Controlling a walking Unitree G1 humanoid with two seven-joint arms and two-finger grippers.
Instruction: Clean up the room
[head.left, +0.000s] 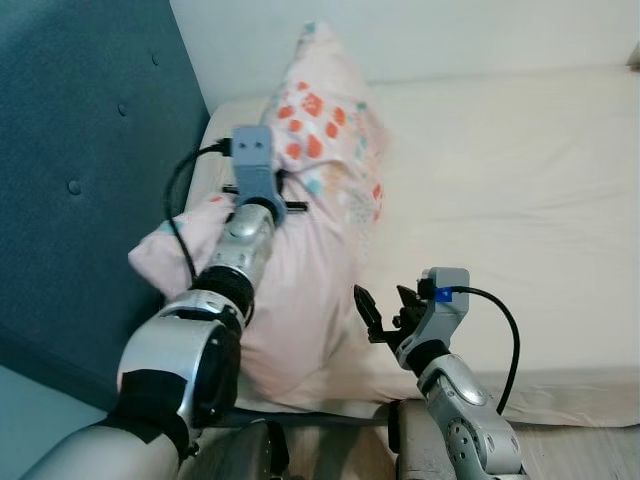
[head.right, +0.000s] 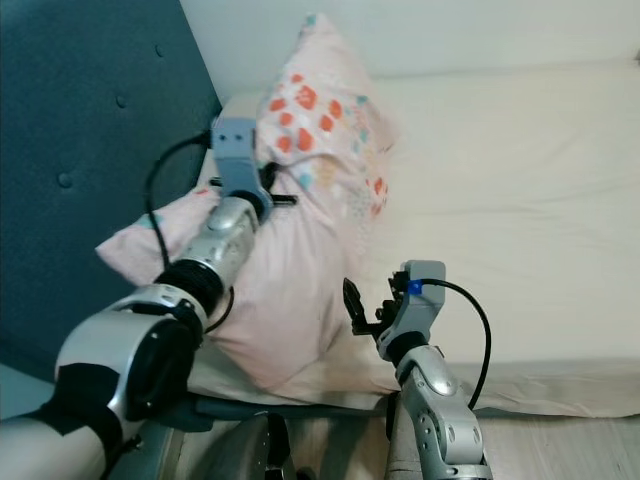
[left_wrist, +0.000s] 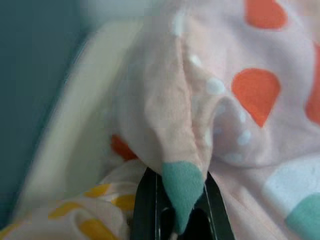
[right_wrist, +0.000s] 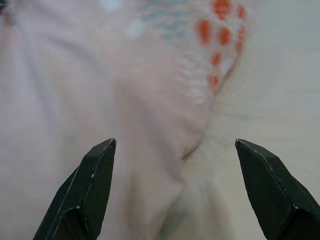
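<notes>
A pink pillow (head.left: 315, 140) with orange and teal spots stands propped at the head of the bed, its upper part raised and its lower part lying over the bed's near edge. My left gripper (head.left: 268, 198) is shut on a fold of the pillow's cloth (left_wrist: 182, 165), with a teal corner pinched between the black fingers (left_wrist: 145, 205). My right gripper (head.left: 383, 312) hangs open above the mattress just right of the pillow, touching nothing; its fingertips (right_wrist: 102, 165) stand wide apart.
The cream mattress (head.left: 520, 200) stretches to the right. A dark teal padded headboard (head.left: 80, 150) stands on the left, a white wall behind. The bed's near edge (head.left: 560, 400) meets wooden floor at the bottom right.
</notes>
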